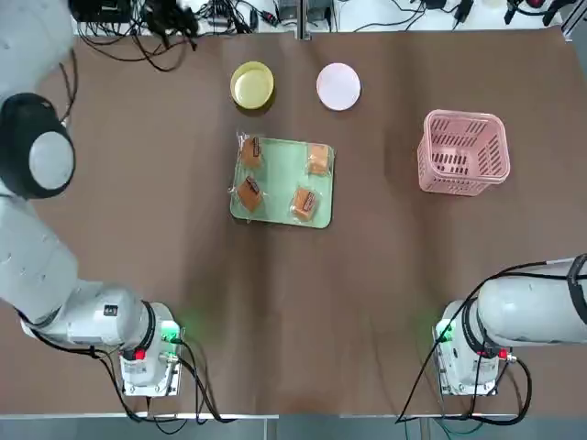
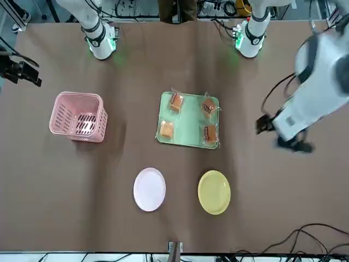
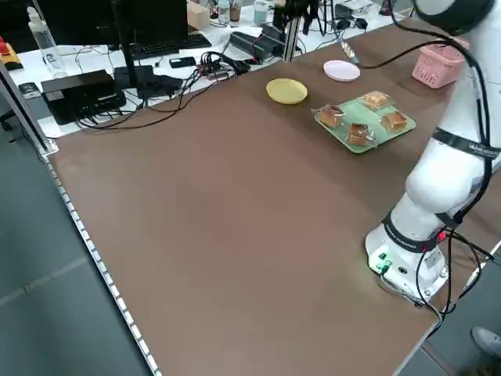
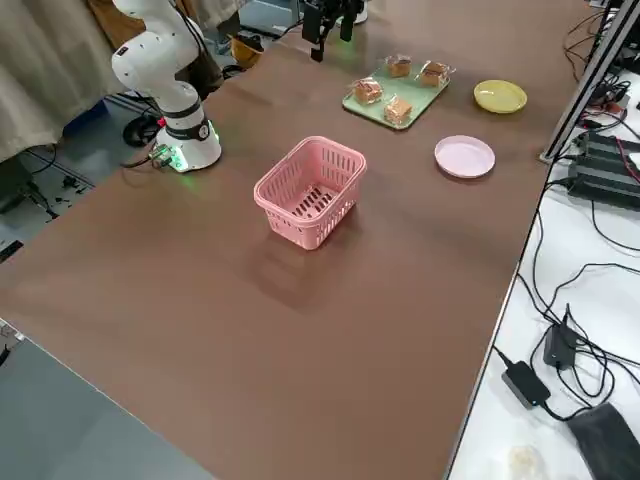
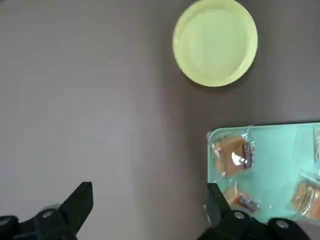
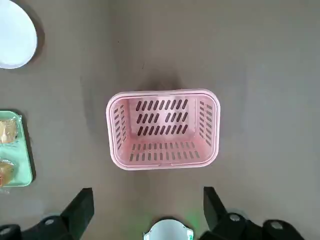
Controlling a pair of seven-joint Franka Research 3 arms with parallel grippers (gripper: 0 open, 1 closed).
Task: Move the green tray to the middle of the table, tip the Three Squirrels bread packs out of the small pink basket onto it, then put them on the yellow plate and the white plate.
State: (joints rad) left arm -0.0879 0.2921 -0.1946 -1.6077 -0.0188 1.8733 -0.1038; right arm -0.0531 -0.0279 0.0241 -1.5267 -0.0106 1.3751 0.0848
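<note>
The green tray (image 1: 282, 176) lies mid-table with several Three Squirrels bread packs (image 1: 251, 151) spread on it. Beyond it sit the yellow plate (image 1: 252, 85) and the white plate (image 1: 338, 86), both bare. The small pink basket (image 1: 463, 151) stands upright and empty on the right side. My left gripper (image 5: 150, 192) hangs open high above the table, left of the tray, holding nothing. High over the table near the basket (image 6: 162, 130), my right gripper (image 6: 147, 195) is also open and holds nothing.
Cables and electronics (image 1: 183, 23) line the far edge of the table. A side desk with a keyboard and boxes (image 3: 117, 70) stands beyond it. The arm bases (image 1: 147, 362) (image 1: 470, 362) sit at the near edge.
</note>
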